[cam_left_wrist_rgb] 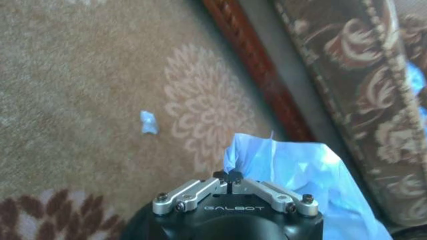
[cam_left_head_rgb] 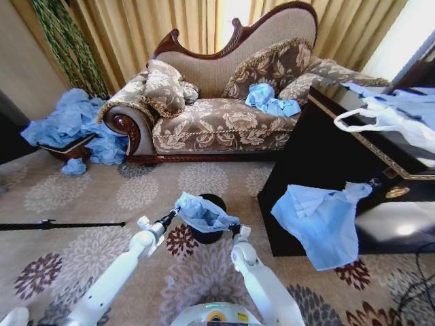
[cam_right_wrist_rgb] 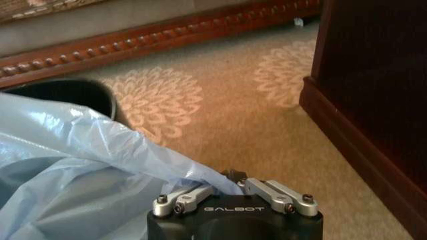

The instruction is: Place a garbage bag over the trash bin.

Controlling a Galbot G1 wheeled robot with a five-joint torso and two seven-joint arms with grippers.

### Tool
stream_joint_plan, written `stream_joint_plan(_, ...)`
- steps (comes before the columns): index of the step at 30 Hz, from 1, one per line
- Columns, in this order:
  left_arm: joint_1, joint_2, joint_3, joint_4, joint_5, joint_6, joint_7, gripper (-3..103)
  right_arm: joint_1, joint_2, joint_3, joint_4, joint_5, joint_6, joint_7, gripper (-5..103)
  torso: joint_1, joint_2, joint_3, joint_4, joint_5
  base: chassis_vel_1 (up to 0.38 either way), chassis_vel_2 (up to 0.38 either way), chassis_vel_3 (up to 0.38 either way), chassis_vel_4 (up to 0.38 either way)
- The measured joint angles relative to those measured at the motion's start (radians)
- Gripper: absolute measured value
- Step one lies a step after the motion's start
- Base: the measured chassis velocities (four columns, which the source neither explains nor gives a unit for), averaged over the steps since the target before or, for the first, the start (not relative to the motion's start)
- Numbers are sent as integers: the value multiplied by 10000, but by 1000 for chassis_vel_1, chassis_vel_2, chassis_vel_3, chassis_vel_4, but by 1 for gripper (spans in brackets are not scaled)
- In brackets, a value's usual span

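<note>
Patterned floral carpet [cam_left_head_rgb: 81, 204] is covering the floor, with an ornate sofa [cam_left_head_rgb: 224, 115] standing behind and a dark cabinet [cam_left_head_rgb: 326, 170] to the robot's right. Between the two arms, the garbage bag [cam_left_head_rgb: 204, 212] — thin, light blue and crinkled — is hanging stretched over the trash bin [cam_left_head_rgb: 209, 234], hiding most of its rim. The left gripper [cam_left_head_rgb: 171, 214] is pinching the bag's left edge, its fingers pressed together on the plastic. The right gripper [cam_left_head_rgb: 235, 227] is clamping the bag's right edge the same way, fingers closed on a fold. Other blue bags are lying on the sofa seat, beside its arm and draped down the cabinet — well apart from the bin.
</note>
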Motion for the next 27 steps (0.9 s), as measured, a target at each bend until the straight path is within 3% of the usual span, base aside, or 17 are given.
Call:
stream_joint_plan(13,-822,-392,390,819,840,-48,184,0,720,-190,119,-353,-205,192,-390,0,0,-1,-1,0,0,0,0,0,0)
stream_joint_plan(23,-1166,-266,329,992,1100,-102,453,0,1398,-111,388,-1475,-834,1074,-1747,0,-1,-2,-1,1,0,0,0,0,0)
stream_joint_plan(27,-1185,-358,450,1105,1186,-88,418,0,1247,-149,407,-1493,-1016,947,-2046,0,-1,-1,-3,1,-1,0,0,0,0)
